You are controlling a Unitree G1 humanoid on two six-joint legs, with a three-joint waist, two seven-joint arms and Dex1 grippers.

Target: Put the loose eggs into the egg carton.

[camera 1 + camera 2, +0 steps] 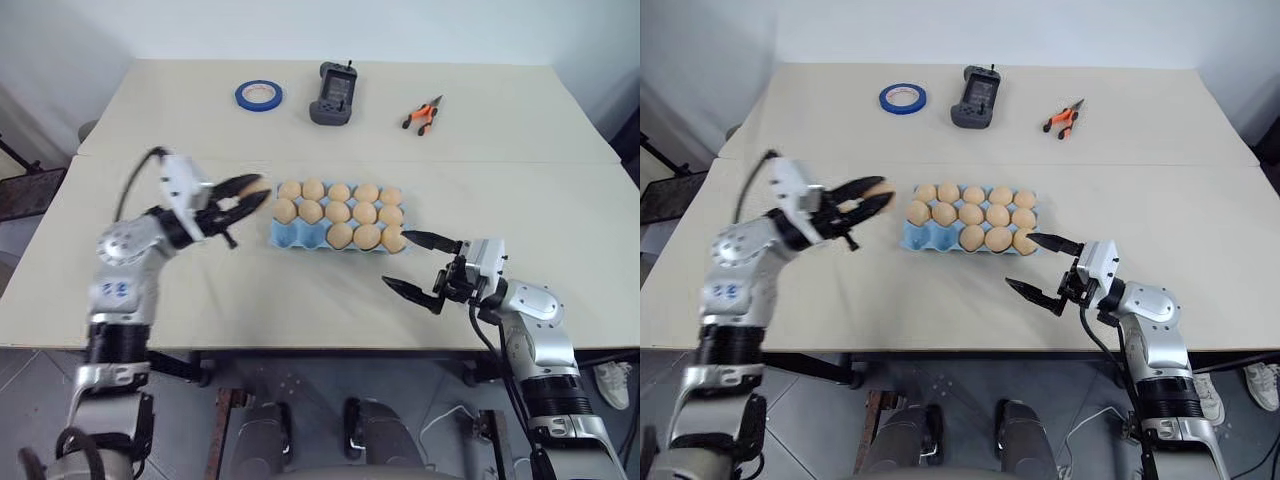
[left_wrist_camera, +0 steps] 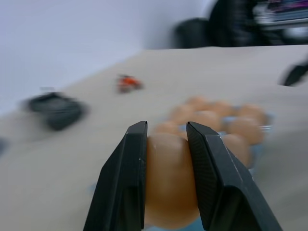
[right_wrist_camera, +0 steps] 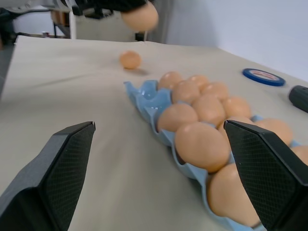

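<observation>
Jaws of our left gripper (image 2: 166, 137) clamp a smooth tan egg (image 2: 171, 178) beside the light blue moulded egg carton (image 1: 290, 236) on the beige counter (image 1: 300, 290); our right gripper (image 1: 418, 263) gapes empty. We read no writing.

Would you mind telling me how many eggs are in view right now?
15. Thirteen eggs sit in the egg carton, whose two near-left cups are empty. One held egg is in the left gripper. One loose egg lies on the table off the carton's left end.

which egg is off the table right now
The egg pinched in the left pincer, held up beside the egg carton. The others sit in carton cups, bar one lying loose on the table.
</observation>
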